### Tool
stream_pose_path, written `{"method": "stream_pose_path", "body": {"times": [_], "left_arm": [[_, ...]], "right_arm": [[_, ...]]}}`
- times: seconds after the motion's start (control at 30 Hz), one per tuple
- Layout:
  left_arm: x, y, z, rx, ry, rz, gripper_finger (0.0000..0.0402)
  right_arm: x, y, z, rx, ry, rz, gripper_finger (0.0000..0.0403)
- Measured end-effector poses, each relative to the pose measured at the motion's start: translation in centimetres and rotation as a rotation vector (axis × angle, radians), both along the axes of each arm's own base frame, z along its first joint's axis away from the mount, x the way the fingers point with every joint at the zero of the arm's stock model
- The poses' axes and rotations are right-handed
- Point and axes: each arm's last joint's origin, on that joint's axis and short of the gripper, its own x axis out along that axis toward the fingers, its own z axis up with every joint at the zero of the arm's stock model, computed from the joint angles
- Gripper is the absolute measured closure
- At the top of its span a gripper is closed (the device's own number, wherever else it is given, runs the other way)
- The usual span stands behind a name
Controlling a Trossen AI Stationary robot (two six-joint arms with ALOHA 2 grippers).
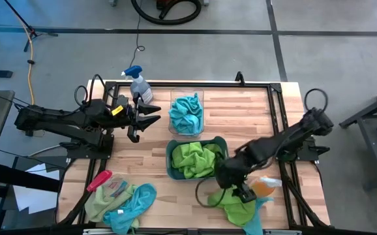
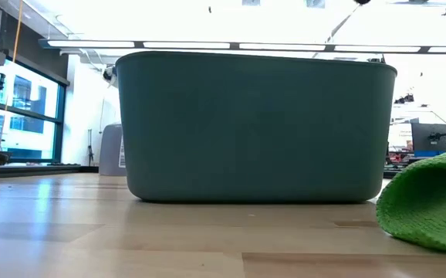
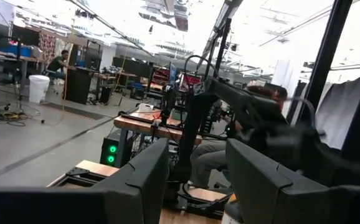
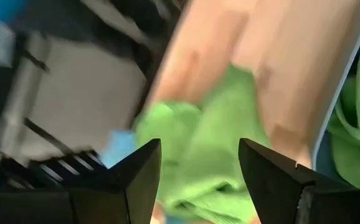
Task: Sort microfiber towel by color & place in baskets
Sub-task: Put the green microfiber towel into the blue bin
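Note:
My right gripper is open and points down over a lime green towel that lies crumpled at the table's near right edge, with a bit of turquoise cloth beside it. The green towel also shows in the low view. The dark teal bin holds green towels. The clear bin holds turquoise towels. My left gripper is open and raised, left of the clear bin. More green and turquoise towels lie near left.
A spray bottle with a blue trigger stands at the far edge, beside my left gripper. A pink-handled brush lies on the near-left pile. Something orange sits right of my right gripper. Bare wood lies between the bins and the left pile.

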Motion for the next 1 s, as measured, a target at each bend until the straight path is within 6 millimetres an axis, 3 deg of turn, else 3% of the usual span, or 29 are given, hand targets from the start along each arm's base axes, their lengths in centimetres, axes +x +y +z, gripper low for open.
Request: {"method": "stream_pose_path", "body": {"times": [0.33, 0.5, 1.0], "left_arm": [[0.0, 0.0, 0.0, 0.000, 0.000, 0.000, 0.0253], [0.0, 0.0, 0.0, 0.000, 0.000, 0.000, 0.0253], [0.0, 0.0, 0.0, 0.001, 0.000, -0.006, 0.0253]], "right_arm": [[0.3, 3.0, -5.1, -0.228, 0.111, 0.183, 0.0190], [0.4, 3.5, -6.3, -0.324, 0.119, 0.200, 0.0190], [0.1, 4.9, -9.1, -0.375, 0.252, 0.225, 0.0190]]}}
